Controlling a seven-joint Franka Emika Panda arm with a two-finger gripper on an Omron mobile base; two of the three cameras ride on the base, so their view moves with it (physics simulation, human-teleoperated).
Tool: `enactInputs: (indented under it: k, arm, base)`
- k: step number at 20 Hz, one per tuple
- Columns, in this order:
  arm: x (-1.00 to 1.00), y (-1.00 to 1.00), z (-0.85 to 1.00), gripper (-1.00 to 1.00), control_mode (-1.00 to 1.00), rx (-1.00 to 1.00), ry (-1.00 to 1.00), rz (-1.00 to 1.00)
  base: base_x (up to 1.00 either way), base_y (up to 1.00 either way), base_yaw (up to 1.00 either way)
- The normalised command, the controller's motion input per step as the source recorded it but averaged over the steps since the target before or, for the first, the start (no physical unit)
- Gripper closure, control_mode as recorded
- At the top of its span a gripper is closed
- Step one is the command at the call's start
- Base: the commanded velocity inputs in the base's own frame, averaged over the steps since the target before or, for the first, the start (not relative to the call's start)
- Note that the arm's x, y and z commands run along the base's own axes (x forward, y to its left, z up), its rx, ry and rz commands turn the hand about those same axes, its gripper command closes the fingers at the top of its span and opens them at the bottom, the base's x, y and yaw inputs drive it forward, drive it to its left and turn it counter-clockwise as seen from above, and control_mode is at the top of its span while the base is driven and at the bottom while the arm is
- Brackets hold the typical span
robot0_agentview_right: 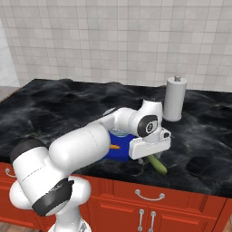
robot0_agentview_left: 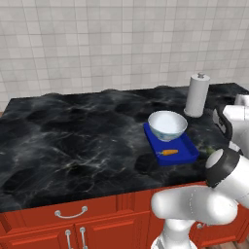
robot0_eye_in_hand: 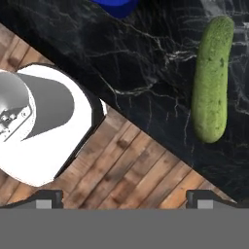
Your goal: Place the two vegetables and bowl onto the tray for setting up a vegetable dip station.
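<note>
Hand point(robot0_eye_in_hand: 124, 197) was spread wide, holding nothing, above the cucumber point(robot0_eye_in_hand: 211, 80) on the counter point(robot0_eye_in_hand: 146, 63). No legible writing was seen.

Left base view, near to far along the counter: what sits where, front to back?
Small orange carrot on the front part of the flat blue tray → round white bowl on the tray's back part → tall white cylinder roll near the tiled wall.
</note>
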Motion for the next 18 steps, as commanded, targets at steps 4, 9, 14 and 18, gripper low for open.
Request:
enactInputs:
  k: [4, 9, 14, 18]
  arm:
    - [0.23, -0.11, -0.21, -1.0, -1.0, -0.03, -0.03, -0.05]
    - [0.17, -0.11, -0.25, -1.0, -1.0, -0.02, -0.1, -0.05]
    - [0.22, -0.1, -0.27, -1.0, -1.0, -0.02, -0.05, -0.08]
    - [0.18, -0.12, -0.31, -1.0, -1.0, -0.01, -0.07, -0.08]
  base:
    - [0.0, 0.0, 0.0]
    - [0.0, 0.0, 0.0]
    - [0.0, 0.0, 0.0]
    - [0.0, 0.0, 0.0]
